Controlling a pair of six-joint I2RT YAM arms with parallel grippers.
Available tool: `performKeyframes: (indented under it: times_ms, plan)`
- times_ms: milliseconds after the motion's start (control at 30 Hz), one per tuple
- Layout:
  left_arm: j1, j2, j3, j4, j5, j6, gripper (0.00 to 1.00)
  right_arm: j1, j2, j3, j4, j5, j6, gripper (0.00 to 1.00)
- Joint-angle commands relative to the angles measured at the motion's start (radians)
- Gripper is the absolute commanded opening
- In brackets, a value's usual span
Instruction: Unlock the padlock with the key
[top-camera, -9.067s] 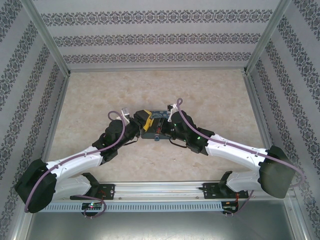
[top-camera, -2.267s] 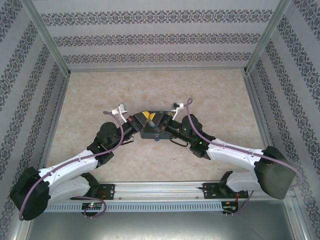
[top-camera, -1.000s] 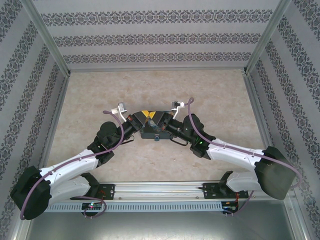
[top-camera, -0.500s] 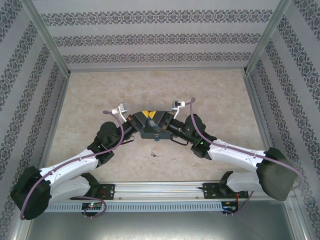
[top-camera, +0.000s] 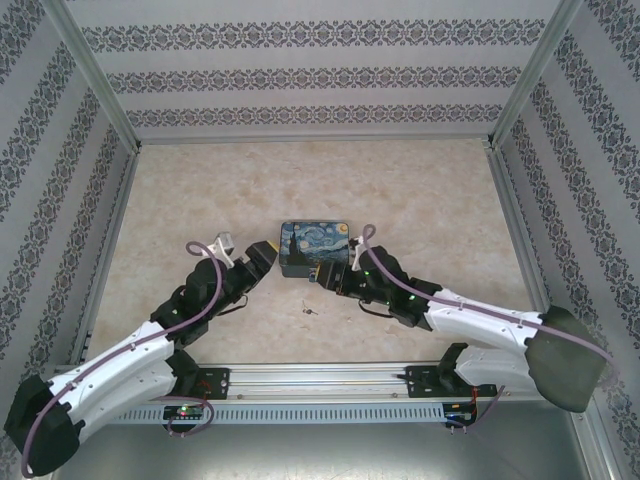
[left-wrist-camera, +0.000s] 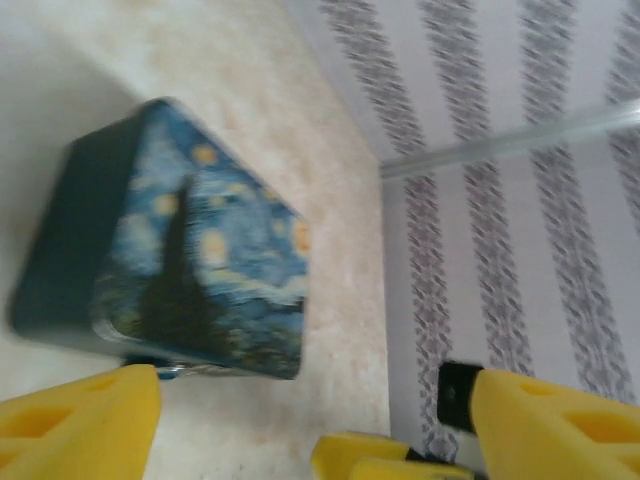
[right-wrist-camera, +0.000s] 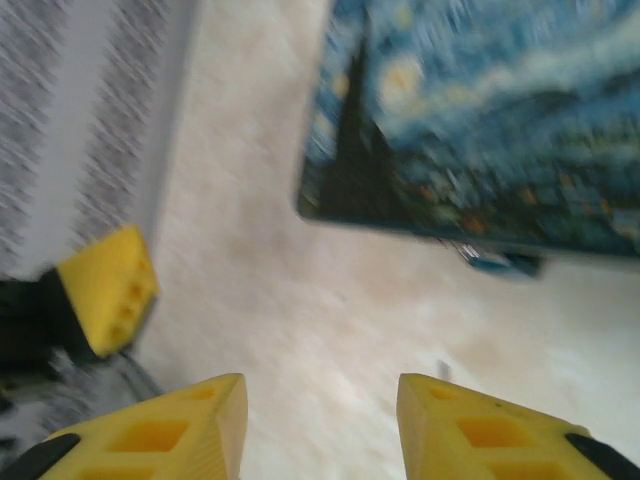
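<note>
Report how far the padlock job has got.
Done: nothing I can confirm; the padlock sits at the case's near edge, too blurred to tell if open. In hand: nothing; left gripper and right gripper are open and empty. Remaining: the key lies loose on the table; pick it up, insert, turn.

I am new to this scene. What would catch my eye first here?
First, the painted blue-and-yellow case in the middle of the table, with an arm at each side. Then the small key lying loose on the table, nearer the arm bases; the left tool and right tool are open and empty.
</note>
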Motion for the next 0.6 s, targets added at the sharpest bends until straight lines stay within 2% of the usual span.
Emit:
performKeyframes:
  times_ms: [0, 100, 267, 567]
  plan:
    - [0.047, -0.004, -0.029, -0.141, -0.004, -0.048, 0.93, 0.049, 0.096, 0.113, -0.239, 0.004, -0.214, 0.47]
    - [0.091, 0.000, -0.023, -0.168, 0.022, -0.048, 1.00, 0.103, 0.206, 0.237, -0.385, 0.040, -0.342, 0.47]
    - [0.192, -0.002, -0.011, -0.201, 0.087, -0.041, 1.00, 0.181, 0.348, 0.390, -0.576, 0.137, -0.496, 0.47]
    - [0.299, 0.024, 0.017, -0.232, 0.170, -0.030, 1.00, 0.215, 0.505, 0.458, -0.603, 0.135, -0.595, 0.46]
